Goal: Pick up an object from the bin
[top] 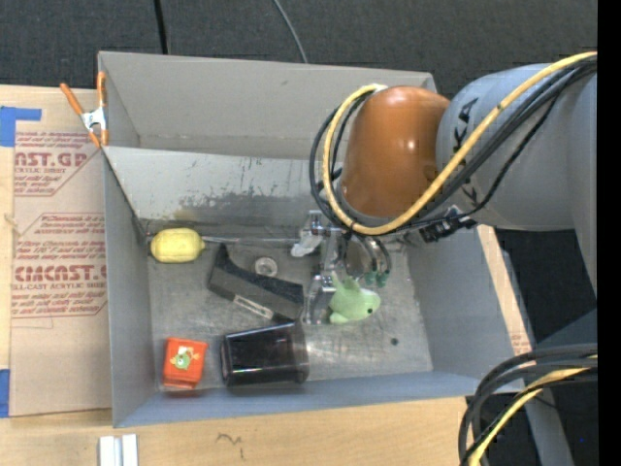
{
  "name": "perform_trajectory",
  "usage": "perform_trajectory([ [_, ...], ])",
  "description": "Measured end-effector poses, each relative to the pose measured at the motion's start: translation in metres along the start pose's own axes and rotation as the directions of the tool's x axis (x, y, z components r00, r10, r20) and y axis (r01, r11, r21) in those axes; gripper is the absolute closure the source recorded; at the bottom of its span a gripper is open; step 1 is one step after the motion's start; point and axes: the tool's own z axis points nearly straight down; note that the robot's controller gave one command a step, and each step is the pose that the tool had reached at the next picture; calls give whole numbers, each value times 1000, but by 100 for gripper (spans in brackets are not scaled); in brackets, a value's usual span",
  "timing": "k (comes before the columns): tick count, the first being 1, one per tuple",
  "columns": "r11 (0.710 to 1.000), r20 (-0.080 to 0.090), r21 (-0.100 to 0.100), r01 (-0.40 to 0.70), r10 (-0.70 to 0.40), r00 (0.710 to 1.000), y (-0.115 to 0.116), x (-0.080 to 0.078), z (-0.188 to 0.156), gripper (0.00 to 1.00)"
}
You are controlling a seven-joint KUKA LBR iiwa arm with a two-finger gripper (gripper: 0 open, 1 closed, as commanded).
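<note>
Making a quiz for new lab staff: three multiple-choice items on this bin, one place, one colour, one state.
1. The yellow rounded thing lies: A by the bin's left wall; B front right corner; C mid-floor.
2. The thing nearest the gripper is: A orange; B light green; C yellow.
3. The orange block beside the black box: A lies on the floor; B leans on a wall; C hangs in air.
Key: A, it is at that wall's foot; B, the light green thing lies beside it; A, it rests flat.
</note>
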Motion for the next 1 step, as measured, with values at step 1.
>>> perform_trajectory([
  [1, 1000, 0, 0, 0, 0, 1000, 0, 0, 0, 0],
])
